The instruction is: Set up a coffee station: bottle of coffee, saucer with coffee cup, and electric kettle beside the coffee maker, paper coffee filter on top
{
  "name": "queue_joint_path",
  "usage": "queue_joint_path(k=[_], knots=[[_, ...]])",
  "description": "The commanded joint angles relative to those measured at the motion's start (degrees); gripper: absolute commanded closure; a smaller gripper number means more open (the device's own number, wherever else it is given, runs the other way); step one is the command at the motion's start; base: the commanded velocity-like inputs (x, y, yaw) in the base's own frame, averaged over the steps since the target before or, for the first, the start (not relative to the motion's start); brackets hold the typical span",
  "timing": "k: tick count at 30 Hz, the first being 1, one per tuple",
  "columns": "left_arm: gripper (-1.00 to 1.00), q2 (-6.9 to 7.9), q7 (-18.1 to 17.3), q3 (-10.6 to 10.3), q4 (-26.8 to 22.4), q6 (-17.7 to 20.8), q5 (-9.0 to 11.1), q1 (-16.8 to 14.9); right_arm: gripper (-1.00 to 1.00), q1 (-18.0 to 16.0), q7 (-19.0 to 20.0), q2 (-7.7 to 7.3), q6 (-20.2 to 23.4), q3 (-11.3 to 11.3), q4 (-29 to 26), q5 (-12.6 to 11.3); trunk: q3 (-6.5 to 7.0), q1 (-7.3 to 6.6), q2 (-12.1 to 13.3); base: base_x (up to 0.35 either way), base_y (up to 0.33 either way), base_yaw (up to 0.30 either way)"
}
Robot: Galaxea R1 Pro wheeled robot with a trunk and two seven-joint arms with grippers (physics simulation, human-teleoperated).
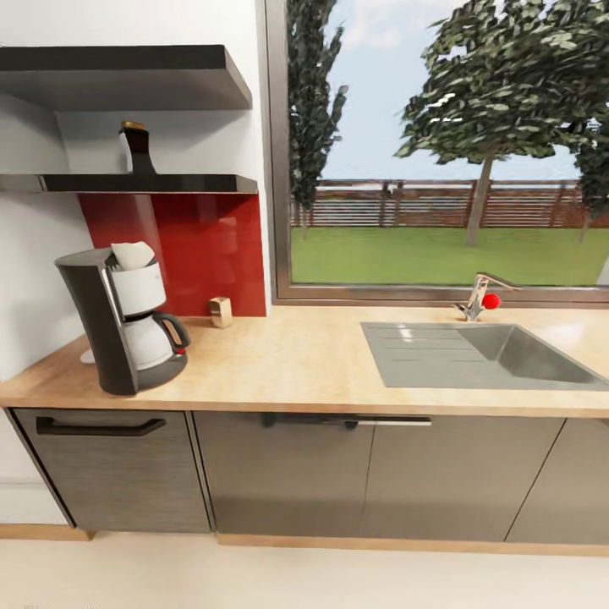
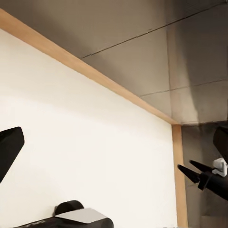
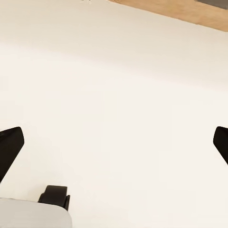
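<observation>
In the head view the black and white coffee maker (image 1: 127,321) stands at the left end of the wooden countertop (image 1: 288,355). A white paper filter (image 1: 133,255) rests on its top. The dark bottle of coffee (image 1: 135,149) with a gold cap stands upright on the lower black shelf (image 1: 169,183), above the coffee maker. My left gripper (image 2: 114,147) is open over pale floor next to the cabinet base, its fingertips (image 2: 9,147) far apart. My right gripper (image 3: 114,147) is open too, over bare floor, nothing between its fingers.
A small beige object (image 1: 221,311) sits on the counter against the red backsplash (image 1: 211,254). A grey sink (image 1: 482,355) with a faucet (image 1: 480,296) lies at the right under the window. Grey cabinet doors (image 1: 279,474) run below the counter.
</observation>
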Motion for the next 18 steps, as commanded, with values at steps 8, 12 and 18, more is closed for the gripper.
queue_joint_path(k=[8,12,18], knots=[[-1.00,-0.06,4.1,0.6,0.0,0.2,1.3,0.2,-1.00,0.0,-0.1,0.04,-0.2,0.4,0.0,0.1,-0.07,0.00,0.0,0.000,0.000,0.228],[-1.00,-0.07,4.2,0.7,-0.1,0.2,1.4,0.2,-1.00,0.0,-0.1,0.04,-0.2,0.4,0.1,0.1,-0.07,0.00,0.0,0.000,0.000,0.257],[-1.00,-0.07,4.3,0.6,-0.1,0.2,1.4,0.3,-1.00,0.0,-0.1,0.09,-0.2,0.4,0.0,0.1,-0.07,0.00,0.0,0.000,0.000,0.259]])
